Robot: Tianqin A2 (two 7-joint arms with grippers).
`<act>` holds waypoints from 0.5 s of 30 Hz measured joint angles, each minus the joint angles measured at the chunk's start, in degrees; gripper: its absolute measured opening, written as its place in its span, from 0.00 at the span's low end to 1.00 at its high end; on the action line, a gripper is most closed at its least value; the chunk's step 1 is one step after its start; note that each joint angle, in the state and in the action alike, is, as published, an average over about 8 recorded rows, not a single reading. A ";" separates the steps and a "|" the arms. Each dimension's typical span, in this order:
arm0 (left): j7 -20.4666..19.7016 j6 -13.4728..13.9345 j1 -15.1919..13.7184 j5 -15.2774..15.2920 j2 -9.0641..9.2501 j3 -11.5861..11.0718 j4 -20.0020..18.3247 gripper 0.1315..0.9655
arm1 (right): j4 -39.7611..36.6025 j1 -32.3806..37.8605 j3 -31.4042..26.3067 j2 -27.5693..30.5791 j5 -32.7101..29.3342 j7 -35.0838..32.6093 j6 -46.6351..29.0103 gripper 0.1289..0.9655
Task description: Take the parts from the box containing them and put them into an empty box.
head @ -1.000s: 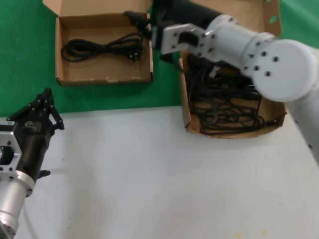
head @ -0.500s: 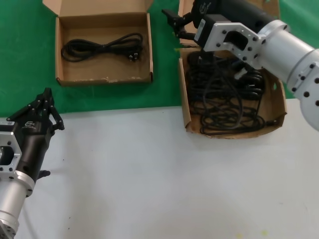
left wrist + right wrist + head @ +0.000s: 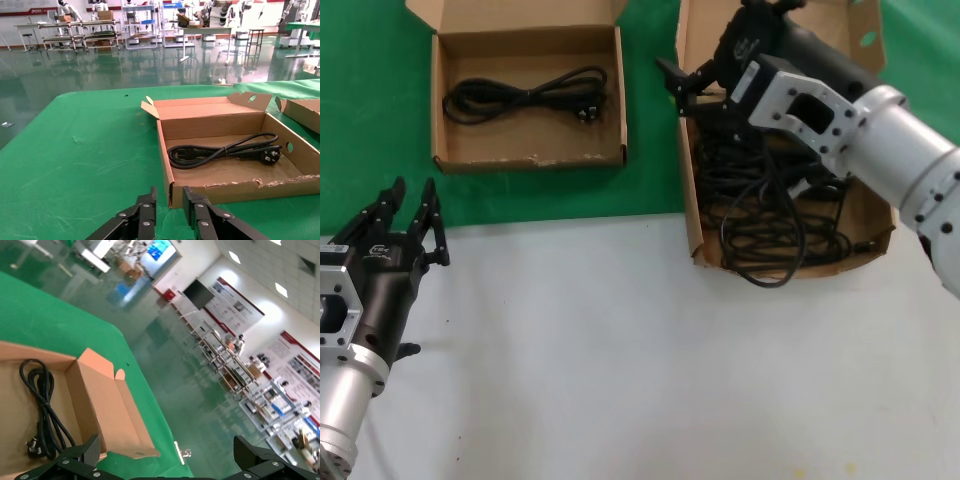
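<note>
Cord in the small box: one bundled black power cord [image 3: 525,95] lies flat in the shallow cardboard box [image 3: 440,110] on the green mat [image 3: 370,120]; its long axis runs across the box's width, plug end toward my right side.
Cords in the large box: a tangled pile of black cords [image 3: 770,200] fills the deeper tall-lidded box [image 3: 692,215], and one loop hangs over its front edge onto the white table [image 3: 620,350].
Right gripper: my right gripper [image 3: 700,85] hangs over the far left corner of the large box with its black fingers spread wide and nothing between them.
Left gripper: my left gripper [image 3: 408,215] waits over the green mat's near left edge, fingers parted a little.
Change from half a second ago: my left fingers were pressed together then and now stand apart; my right gripper has moved sideways and slightly up.
Left wrist view only: the cord [image 3: 225,150] shows its plug [image 3: 270,156] and the small box [image 3: 220,187] shows its ragged front edge.
Right wrist view only: the small box's lid flap [image 3: 107,405] stands up, and the cord [image 3: 42,405] lies beside it.
</note>
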 joint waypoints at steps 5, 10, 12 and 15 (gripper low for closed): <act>0.08 -0.06 0.07 -0.09 -0.01 -0.01 -0.01 0.16 | 0.04 -2.74 0.92 0.12 3.21 0.49 1.80 0.96; 0.15 -0.13 0.14 -0.18 -0.02 -0.02 -0.02 0.23 | 0.07 -5.52 1.85 0.25 6.45 0.99 3.62 0.98; 0.17 -0.15 0.16 -0.22 -0.02 -0.02 -0.02 0.29 | 0.08 -6.63 2.22 0.30 7.75 1.18 4.35 0.99; 0.22 -0.19 0.21 -0.27 -0.03 -0.03 -0.03 0.37 | 0.10 -8.36 2.80 0.38 9.74 1.48 5.47 1.00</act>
